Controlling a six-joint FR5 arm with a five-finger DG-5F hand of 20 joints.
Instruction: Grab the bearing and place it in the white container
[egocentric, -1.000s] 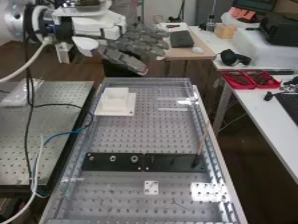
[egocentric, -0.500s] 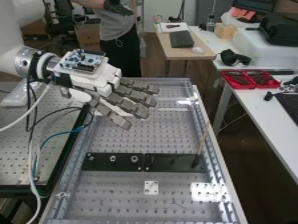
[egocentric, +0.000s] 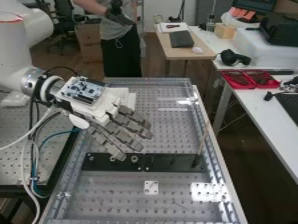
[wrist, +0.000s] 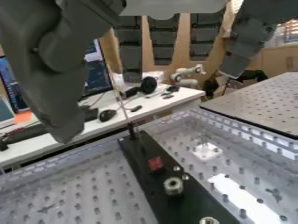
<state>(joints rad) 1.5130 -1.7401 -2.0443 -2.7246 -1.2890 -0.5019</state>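
Observation:
Just above the left part of the black plate (egocentric: 174, 161), the hand (egocentric: 126, 131) slants down with its fingers straight and spread. A small metal bearing (egocentric: 134, 159) stands on the plate close to the fingertips; another ring is partly behind them. Behind the hand, the white container (egocentric: 132, 98) is mostly hidden. In the wrist view the hand (wrist: 163, 41) hangs open with nothing in its grasp, above the plate (wrist: 141, 156), where one bearing (wrist: 173, 186) stands upright and a second (wrist: 209, 220) is cut by the border.
A thin rod (egocentric: 202, 137) rises from the plate's right end. A small white block (egocentric: 151, 187) lies on the perforated bench (egocentric: 113, 200) nearer the camera. Cables (egocentric: 41, 142) hang at the left, and a side table holds red trays (egocentric: 249, 80).
From high at the upper left, the hand has come down and toward the bench's near end, over the black plate. Its fingers remain straight, and it now covers much of the white container.

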